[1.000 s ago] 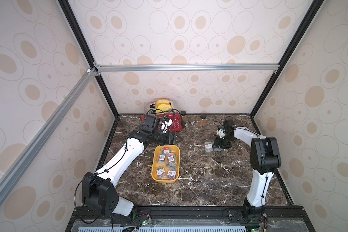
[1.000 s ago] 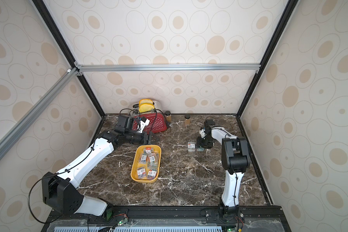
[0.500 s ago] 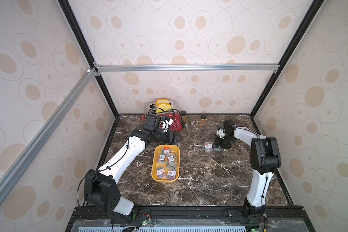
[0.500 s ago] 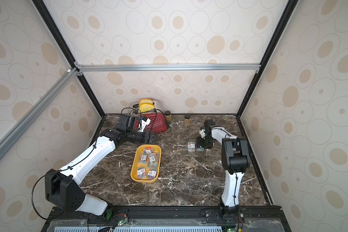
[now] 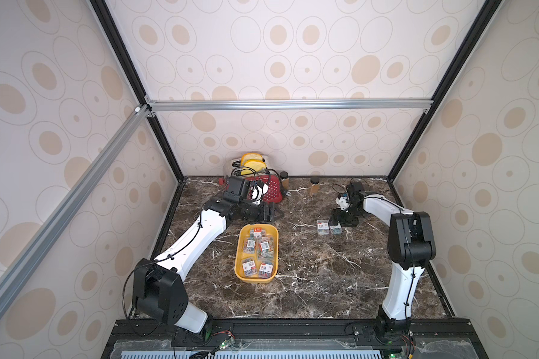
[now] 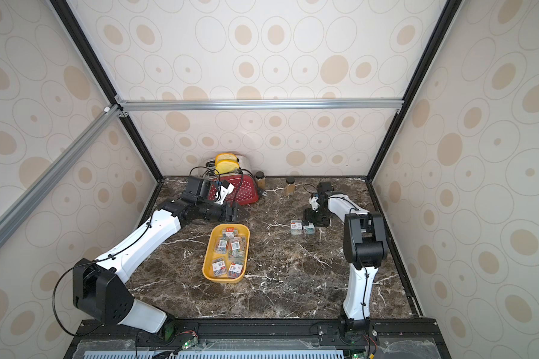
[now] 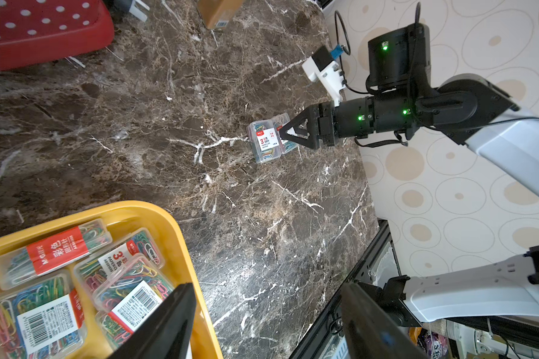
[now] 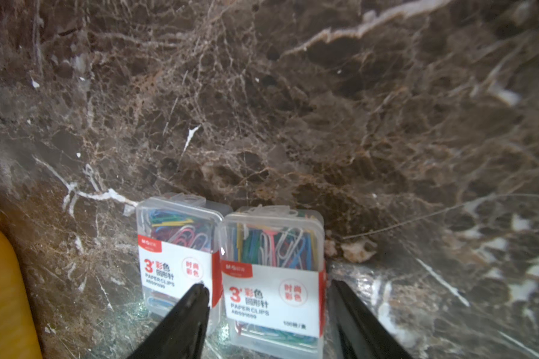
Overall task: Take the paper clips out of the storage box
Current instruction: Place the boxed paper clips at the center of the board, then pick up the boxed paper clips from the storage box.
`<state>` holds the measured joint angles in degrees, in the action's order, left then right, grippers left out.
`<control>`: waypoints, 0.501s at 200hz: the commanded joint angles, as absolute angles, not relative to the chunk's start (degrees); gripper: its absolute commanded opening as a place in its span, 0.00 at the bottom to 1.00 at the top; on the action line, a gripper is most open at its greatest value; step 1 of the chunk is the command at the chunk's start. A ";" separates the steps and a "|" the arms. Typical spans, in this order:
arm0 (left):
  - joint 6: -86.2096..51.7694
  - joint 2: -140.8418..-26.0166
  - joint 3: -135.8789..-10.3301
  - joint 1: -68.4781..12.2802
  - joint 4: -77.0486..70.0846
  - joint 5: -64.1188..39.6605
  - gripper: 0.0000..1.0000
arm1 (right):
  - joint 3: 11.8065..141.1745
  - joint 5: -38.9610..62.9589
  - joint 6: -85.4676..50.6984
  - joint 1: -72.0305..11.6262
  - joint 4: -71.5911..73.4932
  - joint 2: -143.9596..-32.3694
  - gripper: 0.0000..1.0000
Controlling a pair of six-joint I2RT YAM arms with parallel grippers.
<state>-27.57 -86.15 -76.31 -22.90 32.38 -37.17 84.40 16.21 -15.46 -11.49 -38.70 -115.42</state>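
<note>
— Nearest first?
— Middle of the desk point(image 5: 308, 279), in the storage box point(image 5: 255, 278): several cases of paper clips point(image 5: 263, 245) yet to come out, heaped and overlapping.
— Changed just now?
— Beyond, to the robot's right: spread wider than a second ago at the right pincer point(image 8: 266, 286). Straddling the released case point(image 8: 273, 242), apparently clear of both its sides. Set flat against another case point(image 8: 175, 248) on bare marble. Two out, so; probably time to return for more.
— And left?
— About as far back, just past the box's far end: left pincer point(image 7: 266, 287) gaping wide, gripping nothing. Behind that, a red toaster point(image 5: 274, 189).
</note>
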 commanded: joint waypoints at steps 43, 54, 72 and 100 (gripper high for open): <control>-26.19 -85.04 -75.54 -23.05 33.59 -33.53 0.78 | 86.59 15.19 -15.17 -11.24 -42.74 -109.69 0.67; -26.35 -84.58 -74.01 -23.04 33.61 -31.82 0.79 | 86.58 15.37 -14.80 -11.42 -43.34 -107.72 0.67; -27.18 -84.20 -71.18 -23.20 33.55 -29.04 0.79 | 86.45 15.38 -14.20 -11.85 -44.96 -104.68 0.68; -29.07 -84.46 -67.70 -23.96 32.62 -25.22 0.79 | 85.77 14.69 -13.20 -13.69 -47.23 -100.39 0.68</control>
